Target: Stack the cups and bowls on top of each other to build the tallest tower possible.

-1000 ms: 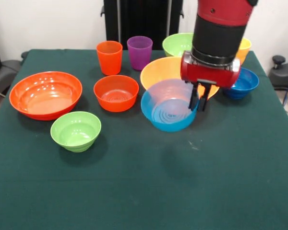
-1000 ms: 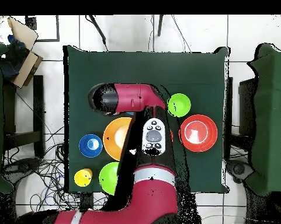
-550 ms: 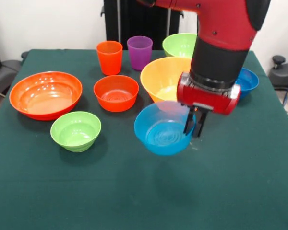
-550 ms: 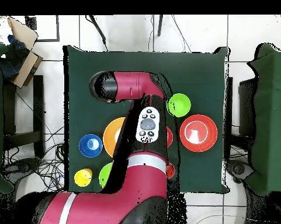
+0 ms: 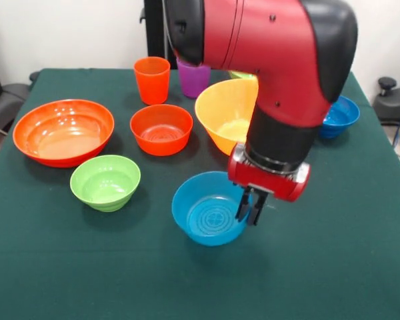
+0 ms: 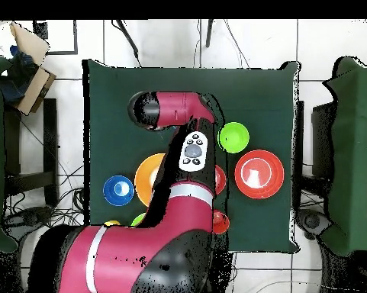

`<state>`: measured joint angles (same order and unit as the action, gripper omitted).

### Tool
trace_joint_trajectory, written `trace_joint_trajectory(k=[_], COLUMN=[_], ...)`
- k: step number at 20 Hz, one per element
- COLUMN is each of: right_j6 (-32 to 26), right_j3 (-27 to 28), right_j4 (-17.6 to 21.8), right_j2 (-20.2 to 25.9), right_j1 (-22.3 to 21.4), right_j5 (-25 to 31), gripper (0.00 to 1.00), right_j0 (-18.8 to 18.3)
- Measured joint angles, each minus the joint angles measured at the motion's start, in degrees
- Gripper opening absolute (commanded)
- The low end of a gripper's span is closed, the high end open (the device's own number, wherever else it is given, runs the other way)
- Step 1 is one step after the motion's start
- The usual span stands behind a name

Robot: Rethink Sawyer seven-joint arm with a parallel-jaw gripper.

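Starting the tower, nothing stacked yet.
Pincer [image 5: 251,208] clamped on the right rim of the light blue bowl [image 5: 210,217], at or just above the near-centre desk [image 5: 333,267]. Green bowl [image 5: 105,181] left of it; other bowls and cups sit apart, far side.

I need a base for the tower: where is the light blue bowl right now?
In the front view the light blue bowl sits near the table's middle, in front of the large yellow-orange bowl, with the gripper pinching its right rim.

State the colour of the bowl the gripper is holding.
Light blue bowl, gripped at its rim by the gripper; the front view shows it best.
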<state>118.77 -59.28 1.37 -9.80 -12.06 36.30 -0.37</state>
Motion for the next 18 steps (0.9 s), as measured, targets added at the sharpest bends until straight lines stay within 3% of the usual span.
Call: trace_joint_trajectory(k=[5,17,18], right_j6=[0.0,0.0,0.0], right_j3=[1.3,1.96,2.15], right_j4=[-0.63,-2.41,-2.55], right_j2=[-0.45,-1.15,-1.16], right_j1=[3.04,3.6,3.78], right_j5=[0.05,0.02,-0.02], gripper=[0.0,0.0,1.0], right_j0=[0.26,0.35,0.34])
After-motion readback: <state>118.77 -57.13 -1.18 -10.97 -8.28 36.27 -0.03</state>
